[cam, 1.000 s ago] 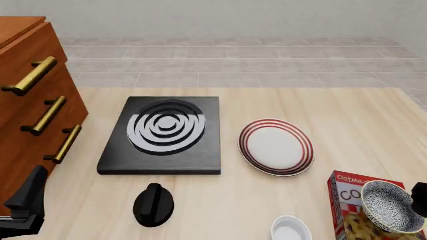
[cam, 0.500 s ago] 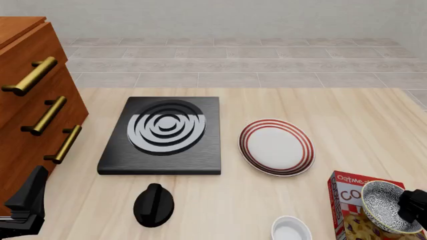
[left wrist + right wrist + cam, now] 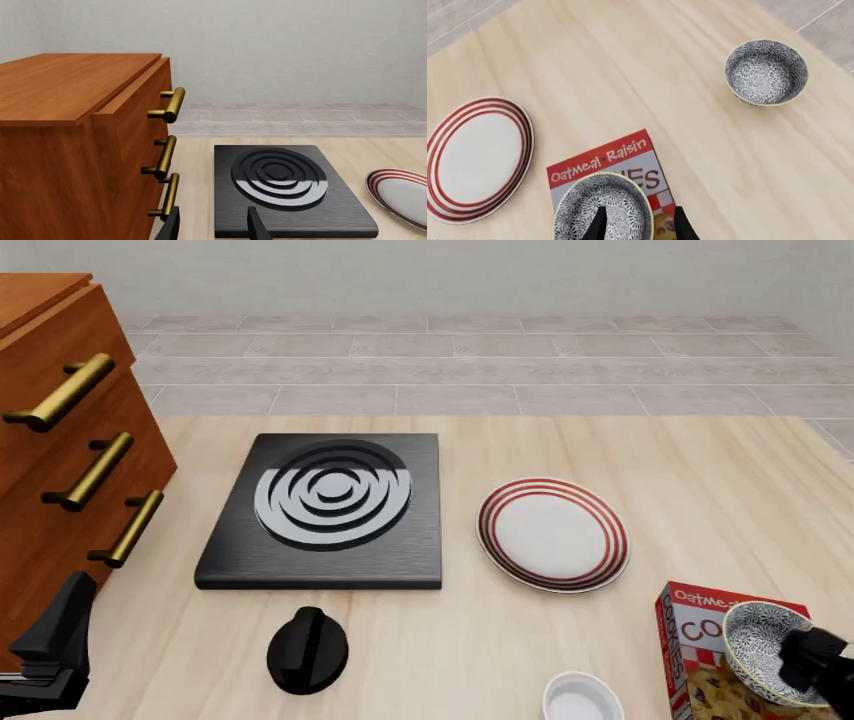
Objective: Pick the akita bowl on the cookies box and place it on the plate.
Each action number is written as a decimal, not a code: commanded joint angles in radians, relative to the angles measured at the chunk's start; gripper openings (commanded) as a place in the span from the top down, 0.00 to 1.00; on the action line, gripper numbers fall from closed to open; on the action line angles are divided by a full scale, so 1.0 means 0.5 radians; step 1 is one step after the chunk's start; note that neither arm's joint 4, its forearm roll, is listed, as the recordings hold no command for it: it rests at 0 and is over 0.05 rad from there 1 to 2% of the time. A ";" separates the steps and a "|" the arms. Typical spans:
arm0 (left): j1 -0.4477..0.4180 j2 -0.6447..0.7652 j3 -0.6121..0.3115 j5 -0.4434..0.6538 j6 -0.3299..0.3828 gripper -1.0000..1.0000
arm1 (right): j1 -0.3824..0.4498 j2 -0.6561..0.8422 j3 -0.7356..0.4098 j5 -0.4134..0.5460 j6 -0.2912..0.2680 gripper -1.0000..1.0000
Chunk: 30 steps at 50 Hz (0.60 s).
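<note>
At the far left of the front view a wooden drawer cabinet (image 3: 74,430) with brass handles is seen, and below it, in the lower left corner, the left gripper (image 3: 47,655) hangs above the table (image 3: 694,470); in its wrist view its fingers (image 3: 256,226) are seen spread apart with nothing between them. Right of the cabinet a black stove (image 3: 327,510) with grey rings is laid flat, and a black knob (image 3: 307,648) lies just below it. Near the centre the plate (image 3: 553,534) is set beside the stove, apart from it. A small white bowl (image 3: 582,698) is cut by the bottom edge. In the lower right corner the akita bowl (image 3: 763,645) is seated on the cookies box (image 3: 694,630), well apart from the plate. The right gripper (image 3: 814,665) is placed at the bowl's right rim, its jaws parted, straddling the rim in the wrist view. A second patterned bowl (image 3: 766,72) is shown only in the right wrist view.
</note>
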<state>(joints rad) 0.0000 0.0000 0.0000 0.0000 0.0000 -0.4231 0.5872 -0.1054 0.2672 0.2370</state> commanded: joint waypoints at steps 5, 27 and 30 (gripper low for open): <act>0.000 0.000 0.000 0.000 0.000 0.00 | 0.029 0.077 0.062 -0.107 0.016 0.00; 0.000 0.000 0.000 0.000 0.000 0.00 | 0.070 0.186 0.141 -0.269 0.045 0.00; 0.000 0.000 0.000 0.000 0.000 0.00 | 0.072 0.186 0.143 -0.270 0.043 0.00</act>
<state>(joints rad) 0.0000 0.0000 0.0000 0.0000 0.0000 -0.3939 0.6638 -0.0455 0.1556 0.2557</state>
